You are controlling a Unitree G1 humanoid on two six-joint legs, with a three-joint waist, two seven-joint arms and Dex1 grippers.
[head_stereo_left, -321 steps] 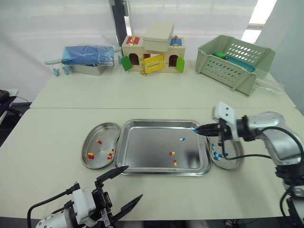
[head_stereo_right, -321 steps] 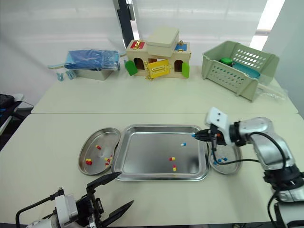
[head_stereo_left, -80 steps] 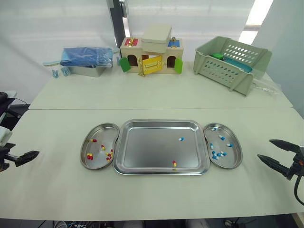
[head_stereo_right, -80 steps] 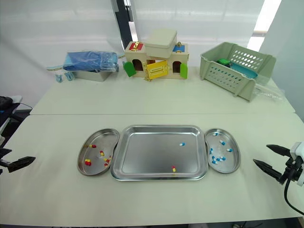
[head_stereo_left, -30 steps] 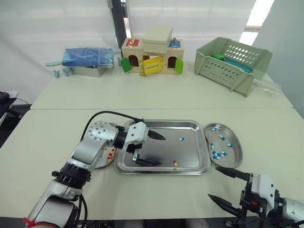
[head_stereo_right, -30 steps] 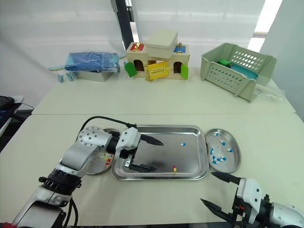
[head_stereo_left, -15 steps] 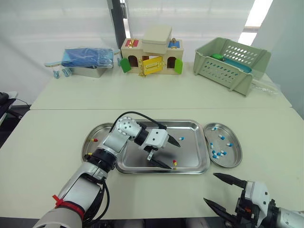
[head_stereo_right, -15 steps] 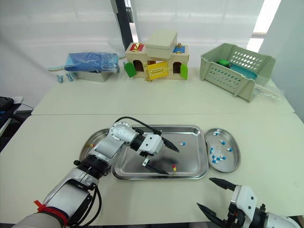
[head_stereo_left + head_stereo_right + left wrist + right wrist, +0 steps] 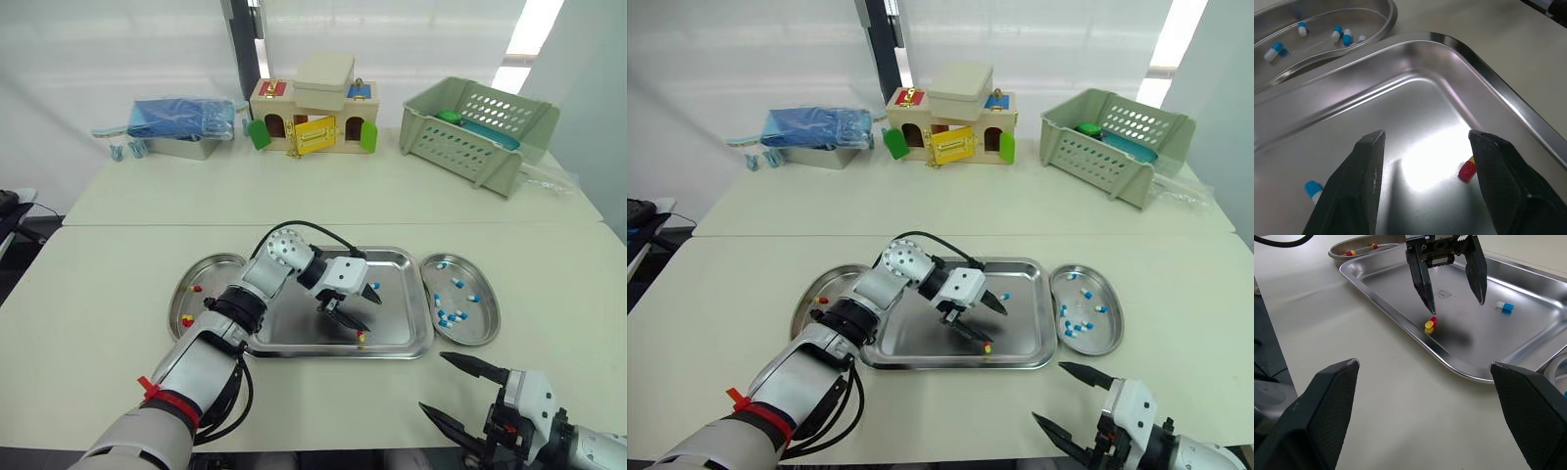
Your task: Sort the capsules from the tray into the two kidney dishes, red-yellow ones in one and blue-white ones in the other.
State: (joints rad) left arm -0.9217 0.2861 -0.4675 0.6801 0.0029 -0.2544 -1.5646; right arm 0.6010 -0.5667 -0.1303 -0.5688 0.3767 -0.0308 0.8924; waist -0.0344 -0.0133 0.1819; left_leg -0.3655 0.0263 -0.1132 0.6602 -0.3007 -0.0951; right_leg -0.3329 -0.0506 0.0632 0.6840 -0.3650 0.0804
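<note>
In the head views the left gripper (image 9: pixel 368 313) reaches across the tray (image 9: pixel 284 323) with its fingers spread. Its lower tip is just beside the red-yellow capsule (image 9: pixel 361 337) near the tray's front rim. I judge it is lining up to straddle that capsule, which belongs in the left kidney dish (image 9: pixel 179 311), where red-yellow ones already lie. A blue-white capsule (image 9: pixel 373 287) lies farther back in the tray, near the upper finger, and is bound for the right kidney dish (image 9: pixel 482 323) with its blue-white lot. The right gripper (image 9: pixel 432 382) hovers low over the front of the bench (image 9: pixel 98 333), fingers spread and holding nothing, probably parked clear of the working arm. The left wrist view shows its fingers (image 9: pixel 1367 166) wide apart above the steel, with the red-yellow capsule just inside one of them. The right wrist view shows that capsule close to the tray's raised rim, which may crowd the pinch. The bench is pale and matte. Farther back stand a wooden latch box (image 9: pixel 312 110), a green basket (image 9: pixel 480 127) and a blue bundle (image 9: pixel 181 116), against a white backdrop.
</note>
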